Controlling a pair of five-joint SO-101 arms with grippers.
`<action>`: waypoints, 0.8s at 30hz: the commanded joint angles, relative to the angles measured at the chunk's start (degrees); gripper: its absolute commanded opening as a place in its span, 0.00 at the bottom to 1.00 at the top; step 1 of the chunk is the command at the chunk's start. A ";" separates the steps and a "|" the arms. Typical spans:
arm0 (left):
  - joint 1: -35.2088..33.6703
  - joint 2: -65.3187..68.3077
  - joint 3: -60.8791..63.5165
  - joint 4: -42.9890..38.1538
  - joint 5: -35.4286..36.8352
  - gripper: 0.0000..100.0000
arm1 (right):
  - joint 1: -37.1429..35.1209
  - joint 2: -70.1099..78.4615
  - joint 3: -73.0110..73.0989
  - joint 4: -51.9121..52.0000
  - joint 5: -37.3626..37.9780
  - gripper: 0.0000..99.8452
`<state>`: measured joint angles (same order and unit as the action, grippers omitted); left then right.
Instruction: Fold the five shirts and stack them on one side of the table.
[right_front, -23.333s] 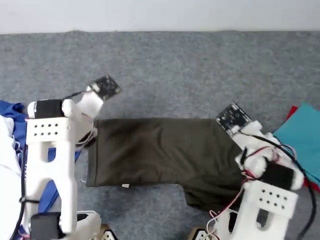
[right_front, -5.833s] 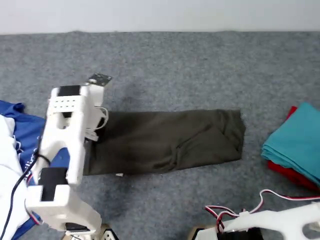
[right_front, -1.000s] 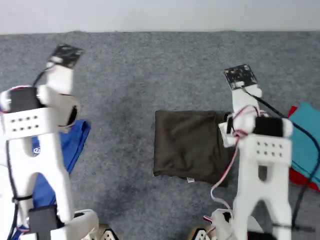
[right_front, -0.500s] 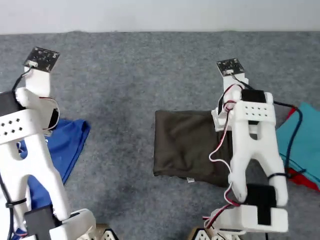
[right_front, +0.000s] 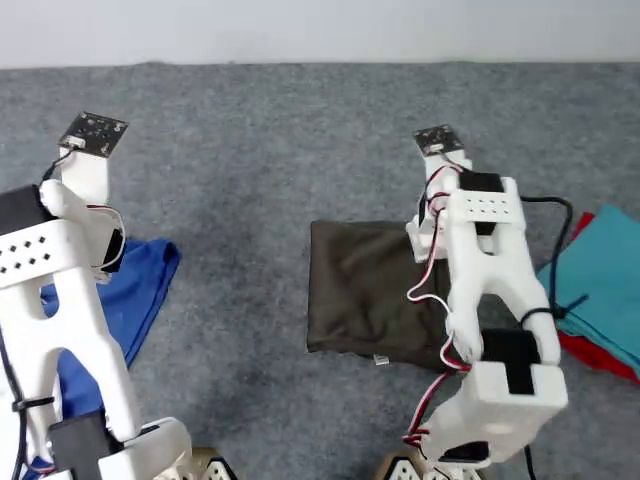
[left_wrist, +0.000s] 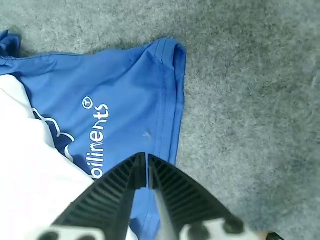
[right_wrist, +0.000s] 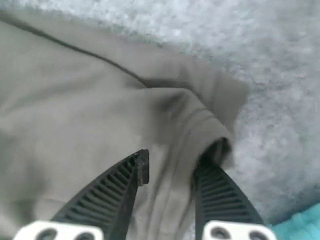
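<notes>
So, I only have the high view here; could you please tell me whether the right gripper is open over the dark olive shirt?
Observer: Yes, the right gripper is open, one finger on either side of a bunched fold of the olive shirt.
Operator: Thanks, and the left gripper?
Observer: The left gripper is shut, over the blue shirt.
Operator: Anything beside that one?
Observer: White fabric lies over part of it.
</notes>
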<state>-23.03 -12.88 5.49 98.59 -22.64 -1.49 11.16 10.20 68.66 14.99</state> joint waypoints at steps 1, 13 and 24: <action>-0.44 -2.20 -0.31 -1.49 -0.44 0.02 | -0.40 1.19 -4.48 -1.19 -0.53 0.12; -0.44 -2.64 -0.31 -1.41 -0.44 0.02 | 1.36 4.70 -17.41 2.86 3.52 0.01; -0.44 -2.29 -0.31 -1.49 -0.44 0.02 | 4.62 9.36 -26.90 2.95 8.09 0.01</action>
<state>-23.03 -12.88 5.49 98.15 -22.64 2.02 20.84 -10.90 71.21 22.37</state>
